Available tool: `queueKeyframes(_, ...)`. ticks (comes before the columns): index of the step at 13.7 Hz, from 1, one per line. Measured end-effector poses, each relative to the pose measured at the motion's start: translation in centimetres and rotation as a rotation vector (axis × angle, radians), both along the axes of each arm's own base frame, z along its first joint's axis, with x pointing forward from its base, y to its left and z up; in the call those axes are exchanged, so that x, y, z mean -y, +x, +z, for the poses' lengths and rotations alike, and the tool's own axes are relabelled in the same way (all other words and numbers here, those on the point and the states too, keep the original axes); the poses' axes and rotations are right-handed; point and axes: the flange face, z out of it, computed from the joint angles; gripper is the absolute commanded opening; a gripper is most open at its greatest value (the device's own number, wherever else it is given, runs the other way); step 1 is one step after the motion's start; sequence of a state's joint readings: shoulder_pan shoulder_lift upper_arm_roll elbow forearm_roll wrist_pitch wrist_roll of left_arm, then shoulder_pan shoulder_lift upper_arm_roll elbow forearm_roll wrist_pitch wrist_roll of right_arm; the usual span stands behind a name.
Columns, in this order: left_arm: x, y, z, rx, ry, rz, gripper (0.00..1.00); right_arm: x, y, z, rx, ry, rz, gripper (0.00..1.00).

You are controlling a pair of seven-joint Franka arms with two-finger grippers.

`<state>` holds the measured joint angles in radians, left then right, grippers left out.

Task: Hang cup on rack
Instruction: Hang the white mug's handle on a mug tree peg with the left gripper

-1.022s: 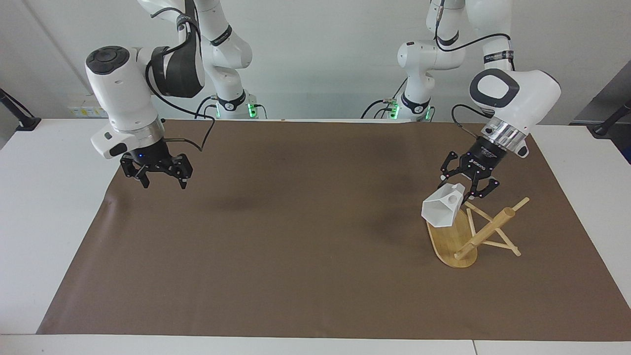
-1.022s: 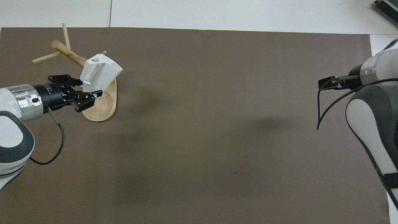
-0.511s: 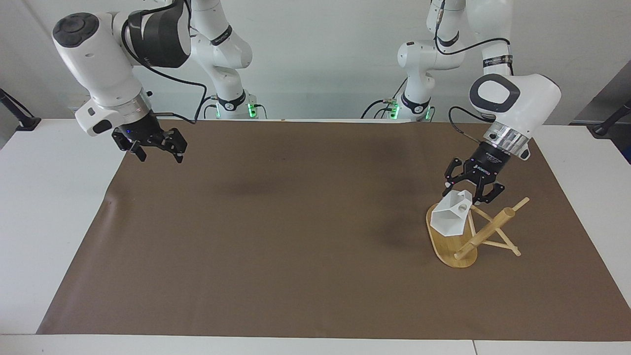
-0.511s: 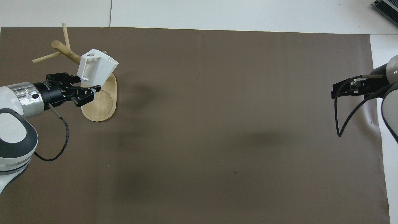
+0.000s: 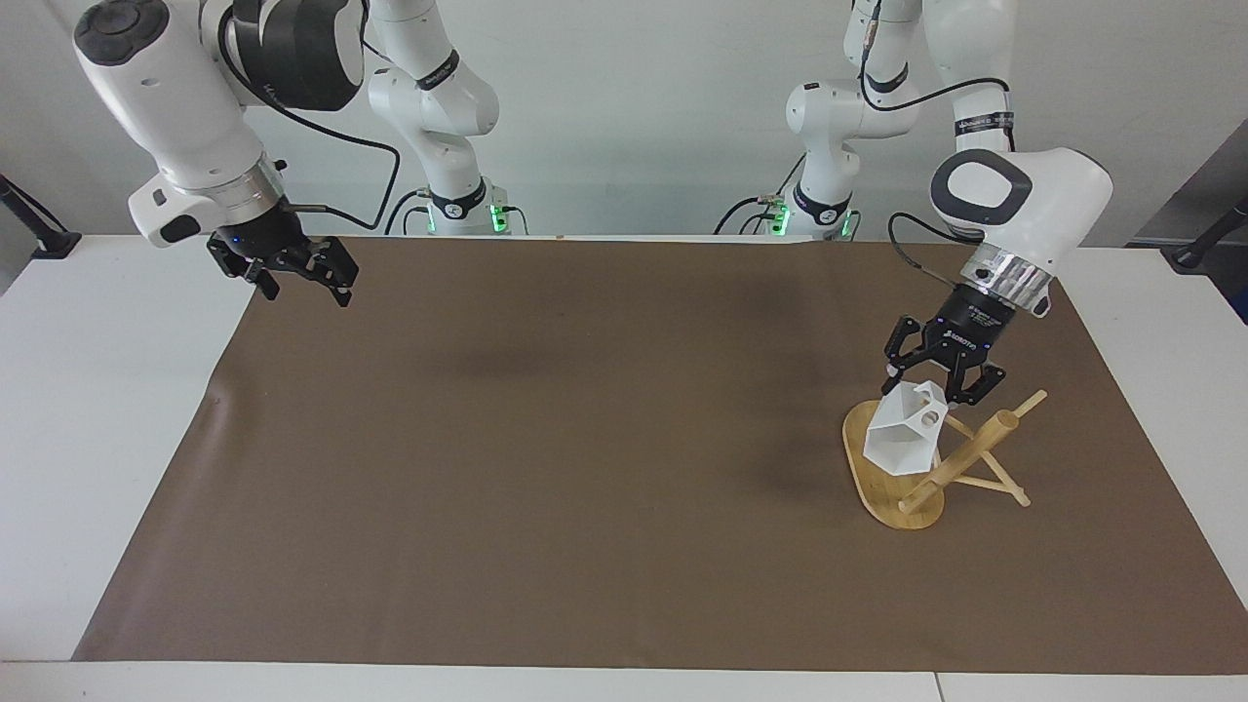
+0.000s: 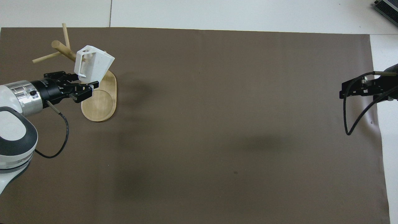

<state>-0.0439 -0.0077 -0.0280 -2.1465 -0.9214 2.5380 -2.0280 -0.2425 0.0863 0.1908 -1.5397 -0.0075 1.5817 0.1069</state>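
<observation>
- Since a second ago the right gripper [image 5: 294, 279] has climbed and pulled back toward its own end of the desk [image 5: 107, 390], and the cup [image 5: 906, 440] has moved sideways closer to the rack's post.
- Now the right gripper hangs over the edge of the brown mat [image 5: 585, 458] at the right arm's end, waiting, its jaws apart and holding nothing.
- Between the two arms the mat lies flat on the white desk.
- At the left arm's end the left gripper [image 5: 938, 374] is tilted down over the rack, its jaws clamped on the cup at the handle side.
- Held in the air, the white faceted cup is tipped with its hexagonal rim turned outward, over the rack's oval base and right against the leaning central post; whether a peg has entered the handle hole I cannot tell.
- That bamboo rack stands on the mat, thin pegs crossing near the post's top.
</observation>
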Motion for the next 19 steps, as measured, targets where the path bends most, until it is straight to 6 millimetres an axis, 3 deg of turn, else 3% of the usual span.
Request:
queueKeyframes(4,-0.4,0.1,-0.1,-0.015,-0.022,0.057,0.0,2.2,-0.1,0.2,0.006,0.017,-0.051,1.0)
queueKeyframes(8,-0.5,0.2,-0.3,-0.02,-0.026,0.081,0.0,2.2,-0.1,0.4,0.01,0.018,-0.004,1.0)
queueKeyframes(9,-0.6,0.3,-0.3,-0.02,-0.026,0.083,0.04,2.2,-0.1,0.5,0.013,0.018,0.0,1.0)
queueKeyframes(10,-0.6,0.3,-0.3,-0.021,-0.026,0.085,0.99,2.1,-0.1,0.7,0.017,0.018,0.001,1.0)
queueKeyframes(19,-0.4,0.3,-0.2,-0.044,-0.035,0.07,1.0,2.0,-0.1,1.1,0.025,0.018,0.038,1.0)
